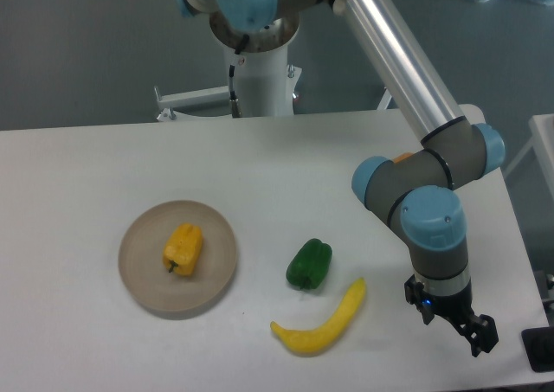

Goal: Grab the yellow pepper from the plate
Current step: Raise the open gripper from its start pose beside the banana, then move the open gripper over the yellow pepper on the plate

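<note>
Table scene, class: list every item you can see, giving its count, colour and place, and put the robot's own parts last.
plate: 1, tan, left part of the table.
yellow pepper: 1, yellow-orange, lying on the plate.
green pepper: 1, green, on the table right of the plate.
banana-shaped piece: 1, yellow, on the table below the green pepper.
table: 1, white, across the view.
orange piece: 1, orange, mostly hidden behind the arm.
arm: 1, silver with blue joints, reaching over the right side.
end effector: 1, black, near the lower right table edge, holding nothing.
</note>
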Controlling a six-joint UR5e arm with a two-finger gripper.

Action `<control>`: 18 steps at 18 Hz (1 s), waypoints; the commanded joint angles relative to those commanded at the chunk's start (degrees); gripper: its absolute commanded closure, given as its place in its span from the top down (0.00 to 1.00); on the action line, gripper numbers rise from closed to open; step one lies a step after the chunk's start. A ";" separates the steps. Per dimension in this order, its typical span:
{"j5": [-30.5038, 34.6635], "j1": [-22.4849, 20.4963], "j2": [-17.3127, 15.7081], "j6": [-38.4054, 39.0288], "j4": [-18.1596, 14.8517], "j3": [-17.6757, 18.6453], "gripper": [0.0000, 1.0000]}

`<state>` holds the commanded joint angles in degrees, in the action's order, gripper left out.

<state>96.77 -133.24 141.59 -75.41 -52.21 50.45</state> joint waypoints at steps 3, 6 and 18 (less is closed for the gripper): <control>0.00 0.00 -0.09 0.09 0.00 0.18 1.00; 0.17 0.44 -0.35 0.09 0.00 0.35 1.00; -2.90 -1.40 -15.19 0.18 -5.87 13.09 1.00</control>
<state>93.87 -134.64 126.40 -75.23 -58.08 63.53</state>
